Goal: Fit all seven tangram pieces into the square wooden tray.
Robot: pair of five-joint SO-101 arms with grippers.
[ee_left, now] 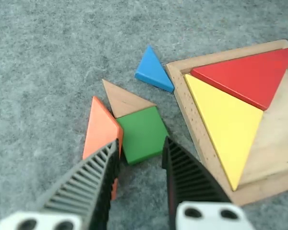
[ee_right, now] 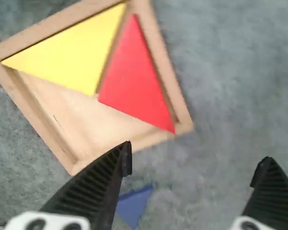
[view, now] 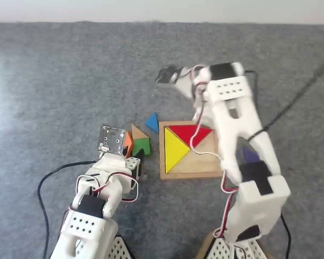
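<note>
High view: the square wooden tray (view: 162,156) is set on grey carpet (view: 70,81), with a yellow triangle (view: 175,148) seated inside and a red triangle (view: 191,132) with one corner resting on the rim. The jaws of the left gripper (ee_left: 140,143) are spread about the green square (ee_left: 141,132), which is touched by an orange triangle (ee_left: 100,129) and a plain wooden triangle (ee_left: 122,99). The jaws of the right gripper (ee_right: 198,154) are spread wide beside the tray, near a dark blue piece (ee_right: 132,206).

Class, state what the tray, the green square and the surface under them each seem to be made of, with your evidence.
Tray: unpainted light wood, matt; faint grain shows on its bare floor. Green square: probably wood under smooth opaque paint, thick with crisp edges. Surface: grey felt or low-pile carpet, judging by its fuzzy mottled texture.
</note>
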